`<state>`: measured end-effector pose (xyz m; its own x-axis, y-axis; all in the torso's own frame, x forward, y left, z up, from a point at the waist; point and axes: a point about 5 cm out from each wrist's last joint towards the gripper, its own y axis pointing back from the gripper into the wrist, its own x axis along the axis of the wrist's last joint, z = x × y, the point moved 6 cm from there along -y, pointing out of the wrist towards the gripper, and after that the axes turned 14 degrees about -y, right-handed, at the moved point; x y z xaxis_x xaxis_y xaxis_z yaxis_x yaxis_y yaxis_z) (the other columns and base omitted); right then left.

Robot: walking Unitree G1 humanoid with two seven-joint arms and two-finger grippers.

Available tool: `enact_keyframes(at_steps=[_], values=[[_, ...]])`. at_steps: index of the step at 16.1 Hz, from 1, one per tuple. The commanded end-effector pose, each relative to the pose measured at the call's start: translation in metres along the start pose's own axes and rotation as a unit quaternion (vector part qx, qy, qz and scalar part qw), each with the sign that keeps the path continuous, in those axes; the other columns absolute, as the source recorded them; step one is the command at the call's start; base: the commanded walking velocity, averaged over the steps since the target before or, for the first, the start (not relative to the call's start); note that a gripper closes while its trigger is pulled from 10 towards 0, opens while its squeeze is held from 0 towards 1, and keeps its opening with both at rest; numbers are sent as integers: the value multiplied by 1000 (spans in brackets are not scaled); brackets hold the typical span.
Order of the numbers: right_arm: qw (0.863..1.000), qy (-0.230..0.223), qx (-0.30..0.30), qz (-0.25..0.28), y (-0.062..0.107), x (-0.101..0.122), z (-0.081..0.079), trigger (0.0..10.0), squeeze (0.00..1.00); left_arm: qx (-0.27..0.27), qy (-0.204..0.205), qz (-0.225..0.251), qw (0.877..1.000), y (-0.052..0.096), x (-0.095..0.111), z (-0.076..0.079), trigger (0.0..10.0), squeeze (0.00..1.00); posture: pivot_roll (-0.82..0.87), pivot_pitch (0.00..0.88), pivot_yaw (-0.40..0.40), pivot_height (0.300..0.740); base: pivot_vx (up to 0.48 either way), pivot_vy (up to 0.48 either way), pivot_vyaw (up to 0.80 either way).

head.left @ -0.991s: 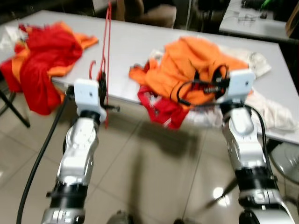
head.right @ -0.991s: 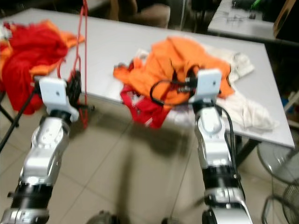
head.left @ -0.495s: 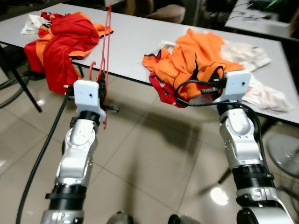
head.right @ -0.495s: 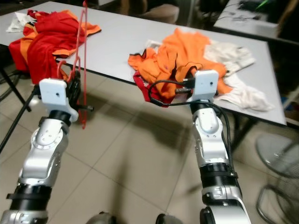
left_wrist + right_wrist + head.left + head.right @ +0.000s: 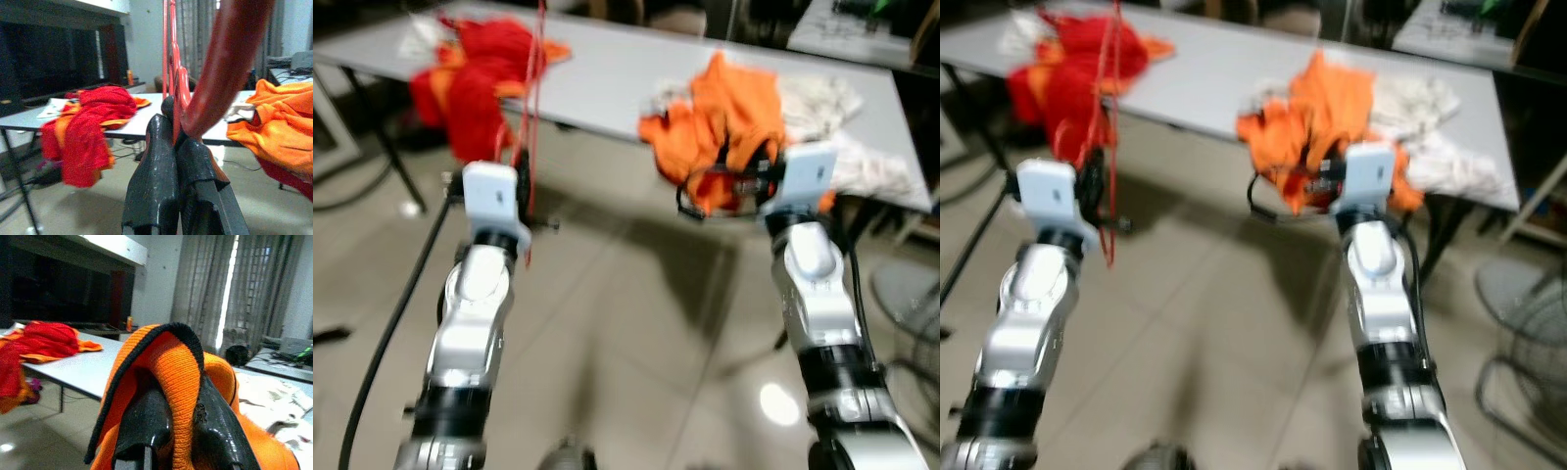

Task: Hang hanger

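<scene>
left tool clamps red hanger | right tool clamps orange garment | grey table, tiled floor

**Count of things in view**

One red hanger. Two hands: one left hand and one right hand. Two counters: one long grey counter and a second counter behind it. Three heaps of clothing on the long counter: one red heap, one orange heap, one white heap. One black cable beside the left arm.
</scene>
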<state>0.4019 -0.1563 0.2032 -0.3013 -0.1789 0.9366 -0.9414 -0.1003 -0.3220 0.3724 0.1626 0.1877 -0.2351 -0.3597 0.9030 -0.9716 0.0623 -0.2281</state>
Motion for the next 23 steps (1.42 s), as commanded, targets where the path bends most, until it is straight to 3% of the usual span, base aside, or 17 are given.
enact_keyframes(at_steps=[1,4,5,6,7,8,9,10,11,13,16,18,19,20,21,22,23], values=[[1000,9,3,24,-2,13,0,0,0,-8,0,6,1000,-2,3,5,10000,0,-7,0,28,740,-277,0,0],[998,40,10,36,-8,22,5,0,0,-10,1,8,1000,-4,5,7,10000,0,-15,0,40,740,-90,0,0],[997,66,11,50,-24,38,16,0,0,-11,1,8,1000,-6,5,8,10000,0,-19,0,45,740,0,0,0],[989,114,16,91,-55,90,30,0,0,-16,2,9,1000,-9,5,10,10000,0,-32,0,62,740,0,0,0],[983,136,19,119,-69,124,32,0,0,-19,1,10,1000,-10,5,11,10000,0,-36,0,68,740,0,0,0],[964,184,43,189,-88,197,14,0,0,-24,2,11,1000,-13,6,13,10000,0,-55,0,85,740,0,0,0],[936,219,69,266,-94,269,-19,0,0,-30,3,13,999,-16,6,17,10000,0,-70,0,90,740,0,0,0],[928,224,77,287,-94,287,-29,0,0,-32,2,14,999,-16,6,18,10000,0,-70,0,90,740,0,0,0],[901,236,126,342,-86,320,-70,0,0,-35,4,17,999,-18,7,21,10000,0,-71,0,89,740,0,0,0],[879,212,188,384,-76,339,-109,0,0,-33,7,23,999,-21,11,22,10000,0,-62,0,81,740,0,0,0],[905,187,195,329,-86,297,-93,0,0,-27,5,16,999,-17,6,18,10000,0,-52,0,71,740,0,0,0],[942,190,182,209,-91,203,-59,0,0,-21,3,7,1000,-14,1,12,10000,0,-45,0,58,740,0,0,0],[949,183,176,188,-89,185,-51,0,0,-20,3,6,1000,-14,0,11,10000,0,-44,0,55,740,0,0,0],[964,169,154,134,-79,133,-31,0,0,-15,3,2,1000,-13,-2,8,10000,0,-39,0,55,740,0,0,0],[987,81,115,73,-62,82,-12,0,0,-12,7,-2,1000,-11,-3,7,10000,0,-28,0,41,740,0,0,0],[987,81,115,73,-62,82,-12,0,0,-12,7,-2,1000,-11,-3,7,10000,0,-28,0,41,740,0,0,0],[997,-52,60,-5,-35,20,1,0,0,-4,19,-19,1000,-6,-11,6,10000,0,-28,0,26,740,0,0,0]])
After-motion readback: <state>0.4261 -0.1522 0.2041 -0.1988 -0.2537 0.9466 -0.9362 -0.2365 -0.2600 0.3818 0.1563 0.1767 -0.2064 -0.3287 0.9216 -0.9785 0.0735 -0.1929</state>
